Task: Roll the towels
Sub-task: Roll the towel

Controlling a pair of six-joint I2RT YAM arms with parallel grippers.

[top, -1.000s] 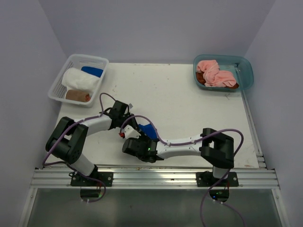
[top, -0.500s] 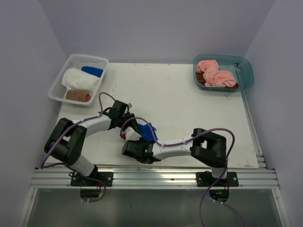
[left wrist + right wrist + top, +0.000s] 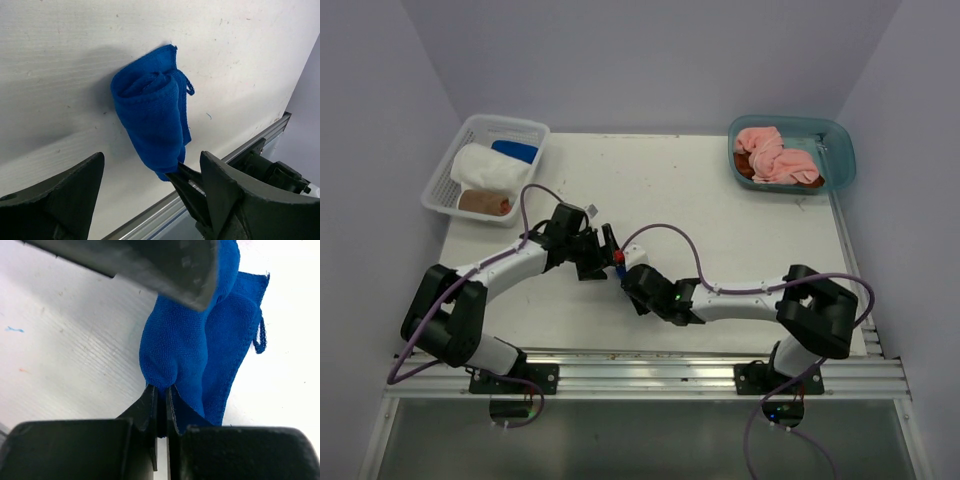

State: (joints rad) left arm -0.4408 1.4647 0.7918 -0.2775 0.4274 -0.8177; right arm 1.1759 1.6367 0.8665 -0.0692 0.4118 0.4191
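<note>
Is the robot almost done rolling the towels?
Not quite. A white roll, a brown roll and a blue roll sit in the basket. Another blue towel lies rolled, pinched by the right gripper, the left gripper open around it. Pink towels wait crumpled in the tub.

The top view looks down from above and behind both arms, far enough off to take in the whole surface [image 3: 720, 220] down to the rail [image 3: 650, 375] at its near edge. The left wrist view sits low and close, looking between the 2 fingers of the left hand [image 3: 152, 160] toward that rail at a blue towel [image 3: 150, 120]. The right wrist view faces the same towel from the opposite side, nearer still, along the right hand [image 3: 161, 390], and each catches part of the other hand.
</note>
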